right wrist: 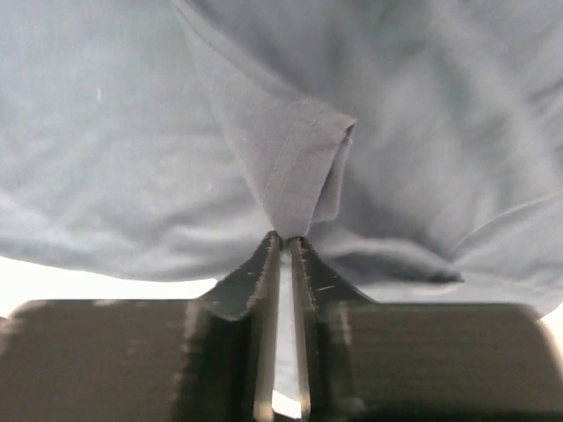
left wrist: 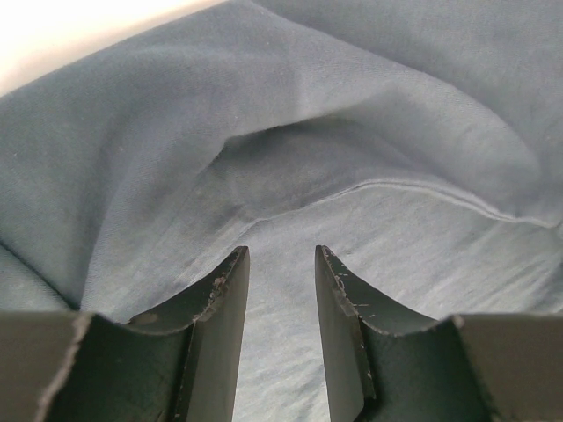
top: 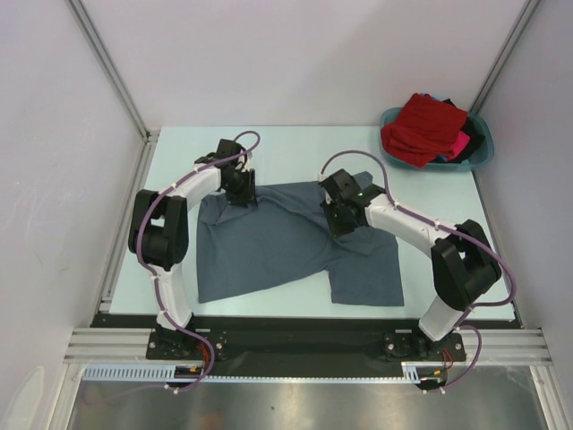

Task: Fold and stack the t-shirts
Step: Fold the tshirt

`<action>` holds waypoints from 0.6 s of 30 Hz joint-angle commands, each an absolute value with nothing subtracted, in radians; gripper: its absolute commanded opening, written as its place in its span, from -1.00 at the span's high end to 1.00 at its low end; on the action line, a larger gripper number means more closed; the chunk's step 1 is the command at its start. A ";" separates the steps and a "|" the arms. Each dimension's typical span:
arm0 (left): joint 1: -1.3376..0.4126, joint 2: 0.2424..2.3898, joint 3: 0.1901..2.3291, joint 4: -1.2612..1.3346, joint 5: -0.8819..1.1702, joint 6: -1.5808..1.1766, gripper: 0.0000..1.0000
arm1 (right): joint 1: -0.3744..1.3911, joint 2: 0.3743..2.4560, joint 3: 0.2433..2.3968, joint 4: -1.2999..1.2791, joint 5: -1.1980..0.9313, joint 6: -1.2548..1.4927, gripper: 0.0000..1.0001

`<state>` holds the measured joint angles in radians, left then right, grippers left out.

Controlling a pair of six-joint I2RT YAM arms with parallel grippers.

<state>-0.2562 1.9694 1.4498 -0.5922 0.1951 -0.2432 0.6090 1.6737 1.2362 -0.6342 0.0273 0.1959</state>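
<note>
A large slate-grey t-shirt (top: 269, 246) lies spread and rumpled on the pale table, partly folded at its right side. My left gripper (top: 240, 199) is down at the shirt's far left corner. In the left wrist view its jaws stand open (left wrist: 281, 255), with grey cloth (left wrist: 352, 114) under and ahead of the gap and a raised fold just beyond the tips. My right gripper (top: 338, 224) sits at the shirt's upper middle. In the right wrist view it is shut (right wrist: 286, 236) on a stitched hem fold of the grey t-shirt (right wrist: 295, 167).
A teal basin (top: 483, 158) stands at the far right corner, holding a heaped red t-shirt (top: 428, 125) with pink (top: 460, 143) and dark (top: 474, 128) cloth beside it. Frame posts rise at the far left and far right corners.
</note>
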 commanded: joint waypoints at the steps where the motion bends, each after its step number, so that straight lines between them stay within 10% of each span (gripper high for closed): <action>1: -0.270 1.933 1.453 -0.569 0.216 -0.235 0.17 | 0.666 1.644 1.194 -0.687 0.052 0.270 0.71; 6: -0.272 1.924 1.447 -0.568 0.209 -0.233 0.17 | 0.750 1.588 1.169 -0.741 0.118 0.347 0.64; 13: -0.273 1.872 1.421 -0.554 0.141 -0.255 0.17 | 0.743 1.499 1.215 -0.675 0.305 0.338 -0.21; 18: -0.273 1.746 1.358 -0.500 0.036 -0.299 0.11 | 0.669 1.597 1.353 -0.568 0.201 0.276 -0.25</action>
